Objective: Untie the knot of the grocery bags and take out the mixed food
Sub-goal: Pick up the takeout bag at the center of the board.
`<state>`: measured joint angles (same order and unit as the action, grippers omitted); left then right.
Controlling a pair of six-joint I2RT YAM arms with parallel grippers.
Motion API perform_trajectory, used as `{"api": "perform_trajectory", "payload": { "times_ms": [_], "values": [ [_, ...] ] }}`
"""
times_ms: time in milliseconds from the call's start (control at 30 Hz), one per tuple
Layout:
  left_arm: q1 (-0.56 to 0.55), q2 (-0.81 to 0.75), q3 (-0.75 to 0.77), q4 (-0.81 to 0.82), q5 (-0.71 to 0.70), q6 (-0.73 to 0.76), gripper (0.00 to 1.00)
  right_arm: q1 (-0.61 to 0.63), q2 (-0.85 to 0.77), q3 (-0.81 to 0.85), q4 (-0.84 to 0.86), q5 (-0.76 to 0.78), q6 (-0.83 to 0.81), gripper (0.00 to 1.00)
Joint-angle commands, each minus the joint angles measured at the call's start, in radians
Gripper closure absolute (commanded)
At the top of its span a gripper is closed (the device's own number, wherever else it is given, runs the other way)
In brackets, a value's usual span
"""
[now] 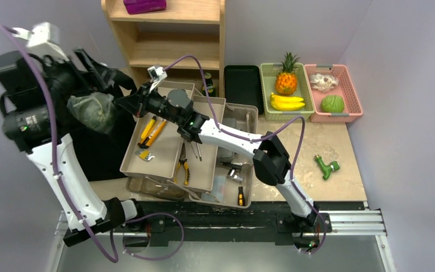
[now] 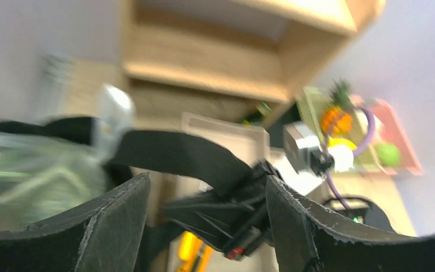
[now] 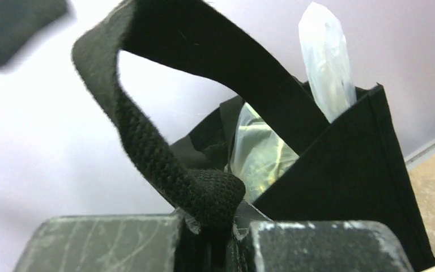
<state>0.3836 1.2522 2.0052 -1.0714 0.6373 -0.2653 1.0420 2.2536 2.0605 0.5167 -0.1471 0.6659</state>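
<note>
The black cloth bag [image 1: 105, 150] stands at the left of the table, beside the beige trays. The see-through plastic bag [image 1: 93, 110], with something green inside, sticks out of its top. My right gripper [image 1: 127, 103] is shut on a black strap handle [image 3: 147, 141], which bends in a slack loop. In the right wrist view the gripper [image 3: 215, 238] pinches the strap, with the black cloth bag [image 3: 345, 187] and the plastic bag [image 3: 260, 153] behind it. My left gripper [image 2: 207, 226] is open and empty, raised near the bag. Its view is blurred and shows the strap [image 2: 175, 153] and the plastic bag [image 2: 28, 175].
Stacked beige trays [image 1: 158, 153] with yellow-handled tools fill the middle. A wooden shelf [image 1: 164, 34] stands at the back. To its right are a flat black tray [image 1: 242, 85], a green basket [image 1: 266, 90] with pineapple and bananas, and a pink basket [image 1: 354, 93]. A green toy [image 1: 327, 167] lies at the right.
</note>
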Motion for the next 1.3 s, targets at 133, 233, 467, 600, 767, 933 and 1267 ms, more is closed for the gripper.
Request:
{"api": "perform_trajectory", "payload": {
  "times_ms": [133,233,467,600,767,933,1267],
  "values": [
    [0.106,0.027,0.244,-0.267,-0.599,0.387,0.26,-0.019,-0.094,-0.060,0.074,0.017,-0.051,1.00],
    [0.109,0.009,0.125,-0.305,-0.758,0.570,0.25,-0.030,-0.103,-0.059,0.069,-0.022,-0.054,1.00],
    [0.149,0.023,-0.065,-0.270,-0.866,0.904,0.26,-0.037,-0.105,-0.041,0.044,-0.086,-0.065,1.00],
    [0.150,0.064,-0.146,-0.250,-0.818,0.990,0.26,-0.037,-0.113,-0.052,0.040,-0.111,-0.067,1.00],
    [0.149,0.100,-0.212,-0.225,-0.752,1.160,0.24,-0.039,-0.121,-0.063,0.040,-0.128,-0.083,1.00],
    [0.150,0.177,-0.209,-0.277,-0.768,1.307,0.23,-0.042,-0.124,-0.063,0.039,-0.129,-0.090,1.00],
    [0.148,0.268,-0.325,-0.184,-0.850,1.448,0.28,-0.048,-0.126,-0.071,0.035,-0.132,-0.098,1.00]
  ]
}}
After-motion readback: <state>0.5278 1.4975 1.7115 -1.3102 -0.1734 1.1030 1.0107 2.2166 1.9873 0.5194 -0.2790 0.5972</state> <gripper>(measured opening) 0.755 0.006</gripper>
